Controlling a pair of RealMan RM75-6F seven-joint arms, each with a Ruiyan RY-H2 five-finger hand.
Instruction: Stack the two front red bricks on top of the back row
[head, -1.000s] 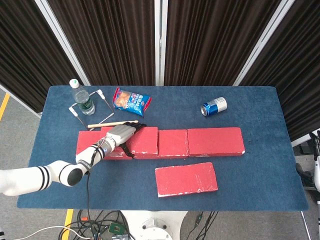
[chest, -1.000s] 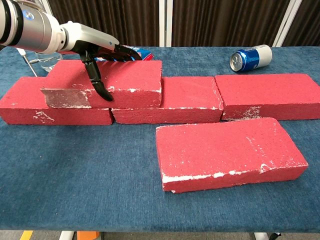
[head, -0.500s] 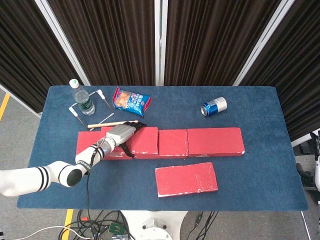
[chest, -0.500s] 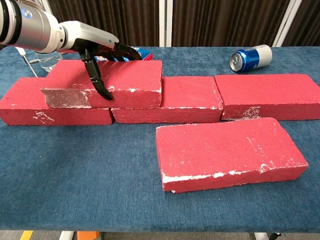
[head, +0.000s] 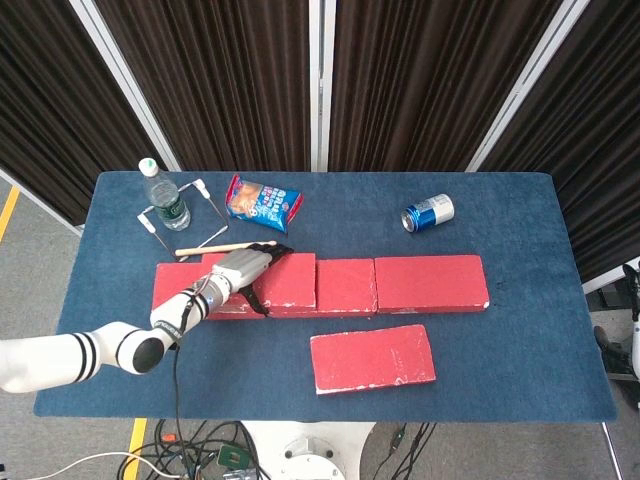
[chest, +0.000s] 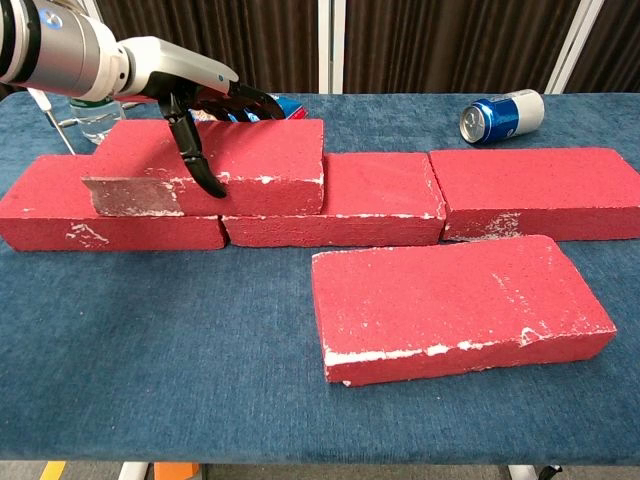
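One red brick (chest: 260, 160) (head: 288, 282) lies on top of the back row, across the seam between the row's left brick (chest: 50, 205) and middle brick (chest: 375, 200). My left hand (chest: 175, 75) (head: 240, 268) spans its left half. The thumb runs down the brick's front face, and the fingers arch just above its far edge without closing on it. The row's right brick (chest: 540, 185) has nothing on it. Another red brick (chest: 455, 305) (head: 372, 358) lies flat on the blue table in front of the row. My right hand shows at the right edge of the head view.
A blue drink can (chest: 503, 113) (head: 428, 213) lies on its side behind the right brick. Behind the row on the left are a snack bag (head: 263, 202), a water bottle (head: 165, 200), thin white-handled tools (head: 210, 205) and a wooden stick (head: 215, 246).
My left hand has risen slightly and its fingers still arch just above the far edge of the stacked brick. The brick itself has not moved.
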